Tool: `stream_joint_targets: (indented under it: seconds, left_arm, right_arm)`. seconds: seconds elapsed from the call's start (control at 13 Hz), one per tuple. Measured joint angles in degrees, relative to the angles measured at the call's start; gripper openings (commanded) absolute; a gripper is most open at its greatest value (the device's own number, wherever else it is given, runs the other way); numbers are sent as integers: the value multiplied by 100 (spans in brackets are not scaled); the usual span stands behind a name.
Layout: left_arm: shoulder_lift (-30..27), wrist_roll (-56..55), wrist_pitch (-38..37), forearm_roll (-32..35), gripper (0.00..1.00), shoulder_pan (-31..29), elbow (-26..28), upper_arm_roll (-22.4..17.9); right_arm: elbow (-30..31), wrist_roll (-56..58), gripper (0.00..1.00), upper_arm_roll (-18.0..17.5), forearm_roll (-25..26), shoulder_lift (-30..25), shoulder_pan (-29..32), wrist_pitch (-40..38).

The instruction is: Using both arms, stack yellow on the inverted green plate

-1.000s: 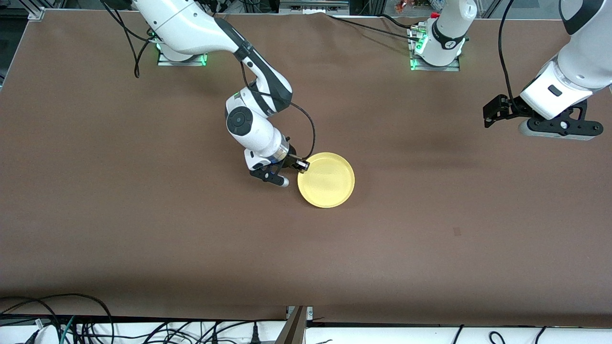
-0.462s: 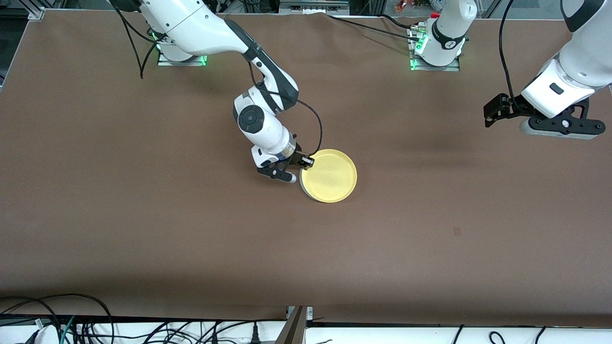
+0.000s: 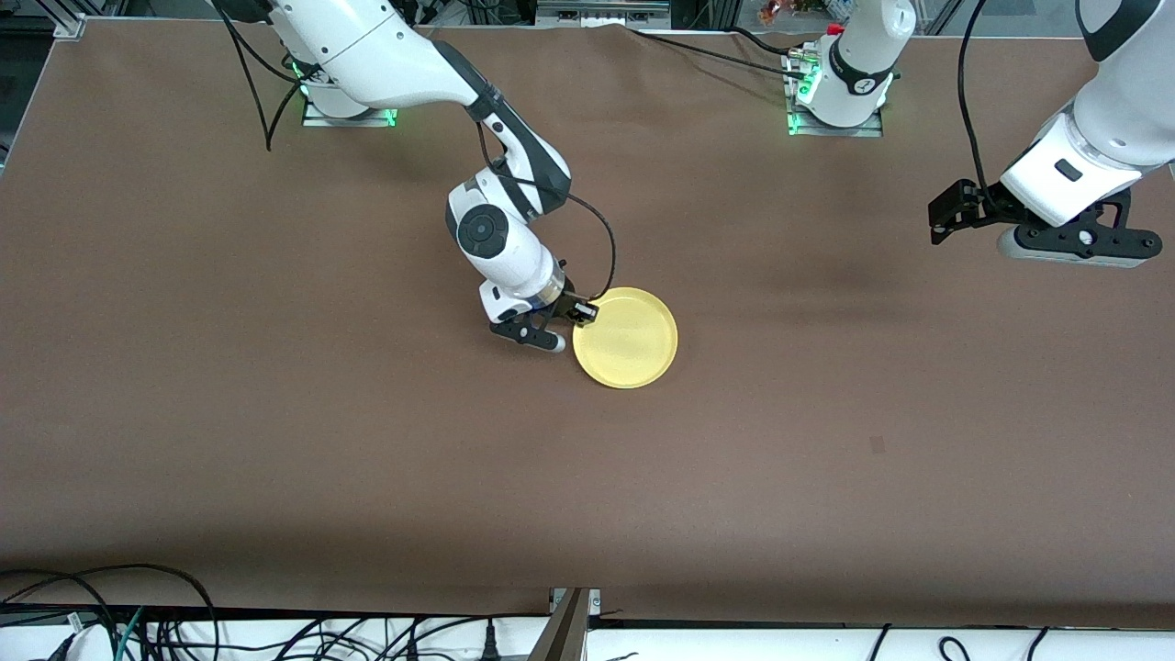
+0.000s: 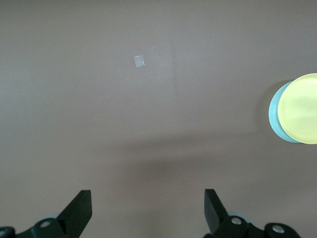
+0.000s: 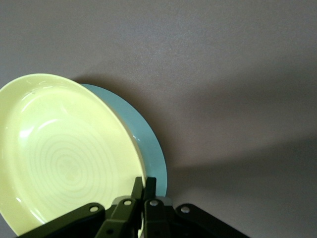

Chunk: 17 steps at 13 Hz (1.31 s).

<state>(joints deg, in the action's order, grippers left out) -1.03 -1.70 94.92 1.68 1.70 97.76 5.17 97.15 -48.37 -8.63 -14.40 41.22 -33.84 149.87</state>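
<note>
My right gripper [image 3: 578, 318] is shut on the rim of the yellow plate [image 3: 625, 338], which sits right way up near the middle of the table. In the right wrist view, my fingers [image 5: 143, 186] pinch the yellow plate's [image 5: 64, 153] edge. The pale green plate [image 5: 148, 144] lies directly under it, with only a crescent of it showing. In the front view the green plate is hidden under the yellow one. My left gripper [image 3: 945, 216] waits open and empty in the air over the left arm's end of the table. Its view shows both plates far off, the yellow plate [image 4: 299, 108] over the green plate [image 4: 274, 115].
The brown table [image 3: 275, 441] bears a small pale mark [image 3: 878, 444] nearer the front camera, also in the left wrist view [image 4: 139, 61]. Cables lie along the table's front edge [image 3: 138, 615]. The arm bases [image 3: 831, 110] stand along the table's edge farthest from the camera.
My right gripper has shifted the yellow plate slightly toward the bases and lowered it, so the plate looks smaller now. The left arm has barely moved.
</note>
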Motion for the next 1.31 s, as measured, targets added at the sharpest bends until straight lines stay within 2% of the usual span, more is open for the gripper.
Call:
stream_joint_targets:
  seconds: [0.31,0.38,0.46,0.77,0.92,1.08,1.31]
  left_arm:
    - [0,0,0,0,100,0,-1,25]
    - [0,0,0,0,100,1,-2,29]
    - [0,0,0,0,100,1,-2,31]
    - [0,0,0,0,100,2,-7,35]
    - [0,0,0,0,100,2,-9,36]
    - [0,0,0,0,100,4,-12,39]
    - [0,0,0,0,100,4,-16,42]
  right_arm:
    - [27,0,0,0,3,-22,-20,0]
    - [33,0,43,0,3,-22,-51,0]
    - [34,-5,99,0,3,-22,-80,0]
    - [24,-81,100,16,3,-33,-115,8]
    - [-23,-69,100,196,8,-107,-115,-37]
    - [-237,233,100,595,42,-314,-108,-739]
    - [-864,1393,100,1455,42,-643,-83,-2614]
